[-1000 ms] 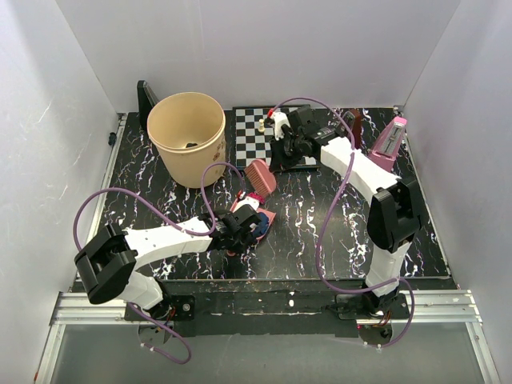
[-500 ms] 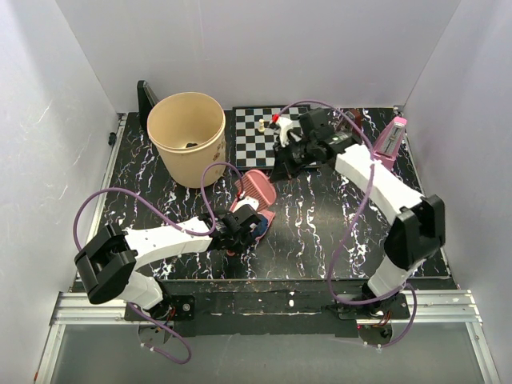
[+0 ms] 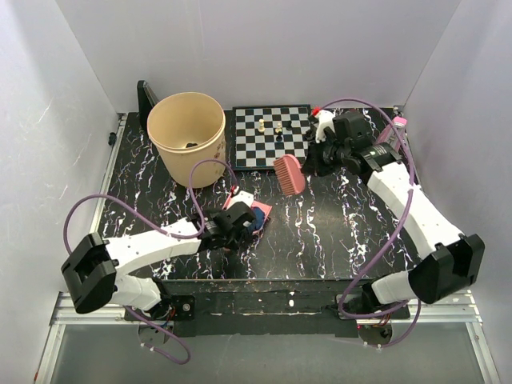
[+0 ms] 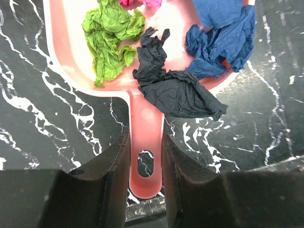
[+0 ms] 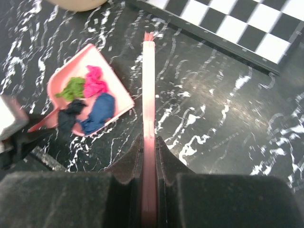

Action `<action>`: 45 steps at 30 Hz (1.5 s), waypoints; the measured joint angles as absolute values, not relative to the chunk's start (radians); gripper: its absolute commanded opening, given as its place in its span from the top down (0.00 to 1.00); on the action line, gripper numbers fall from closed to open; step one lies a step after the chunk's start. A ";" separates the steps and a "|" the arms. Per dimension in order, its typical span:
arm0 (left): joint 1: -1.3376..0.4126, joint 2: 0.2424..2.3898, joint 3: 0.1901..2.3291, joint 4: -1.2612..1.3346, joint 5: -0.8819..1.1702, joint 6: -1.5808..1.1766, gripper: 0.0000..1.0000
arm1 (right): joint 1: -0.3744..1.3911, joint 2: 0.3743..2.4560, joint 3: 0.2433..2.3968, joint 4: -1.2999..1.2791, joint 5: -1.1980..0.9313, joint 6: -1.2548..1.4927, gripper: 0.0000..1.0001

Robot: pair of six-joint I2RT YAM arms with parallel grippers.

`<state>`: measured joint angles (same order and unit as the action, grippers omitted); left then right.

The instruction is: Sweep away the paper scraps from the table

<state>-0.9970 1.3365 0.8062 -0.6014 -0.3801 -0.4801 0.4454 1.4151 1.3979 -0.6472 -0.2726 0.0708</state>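
Your left gripper [image 4: 145, 156] is clamped on the handle of the pink dustpan [image 4: 145, 118], one finger on each side, just short of the hole at the handle's end. The left arm lies low: elbow at the near left corner, forearm running right to the middle of the near half of the table [image 3: 336, 216]. The paper scraps [image 4: 173, 88] sit in the pan: a green wad on the left, a black one draped over the neck of the handle, a blue one on the right.

Your right gripper [image 5: 148, 142] is closed tight on the pink brush [image 5: 148, 95]. That arm folds at the near right edge, its forearm stretching to the far side and the wrist turned left, so the brush hangs just near of the chessboard [image 3: 270, 136], well apart from the pan.

The magenta scrap is cut off at the top of the left wrist view. From above, your left gripper covers most of the pan. The right wrist camera sees the brush edge-on, so its bristles are hard to read. Something dark lies in the beige bucket [image 3: 186, 138]; you cannot tell what.
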 measured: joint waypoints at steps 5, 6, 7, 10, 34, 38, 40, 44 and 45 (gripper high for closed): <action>-0.997 1.309 0.966 -0.751 -0.381 -0.483 1.00 | 0.419 1.320 1.336 -0.630 -0.159 0.128 0.99; -0.997 1.307 1.002 -0.776 -0.381 -0.480 1.00 | 0.417 1.303 1.326 -0.624 -0.142 0.132 0.99; -0.995 1.305 1.038 -0.804 -0.377 -0.476 1.00 | 0.415 1.287 1.319 -0.623 -0.130 0.136 0.99; -0.976 1.305 1.149 -0.884 -0.342 -0.451 1.00 | 0.415 1.246 1.295 -0.612 -0.104 0.147 0.99; -0.033 1.453 1.420 -0.334 0.725 -0.875 1.00 | 0.415 1.063 0.996 -0.543 -0.198 0.298 0.99; 0.073 1.497 1.114 0.245 0.840 -1.363 1.00 | 0.415 1.042 0.978 -0.542 -0.198 0.303 0.99; 0.090 1.565 1.033 0.533 0.849 -1.585 1.00 | 0.415 1.035 0.974 -0.542 -0.199 0.304 0.99; 0.089 1.683 0.969 0.968 0.837 -1.827 1.00 | 0.415 1.034 0.971 -0.542 -0.204 0.307 0.99; 0.089 1.693 0.968 1.028 0.837 -1.859 1.00 | 0.415 1.035 0.971 -0.541 -0.206 0.308 0.99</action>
<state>0.0895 1.6928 0.9684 1.0283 0.8371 -1.8591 0.4152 1.0351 0.9710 -0.5411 -0.2062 0.3077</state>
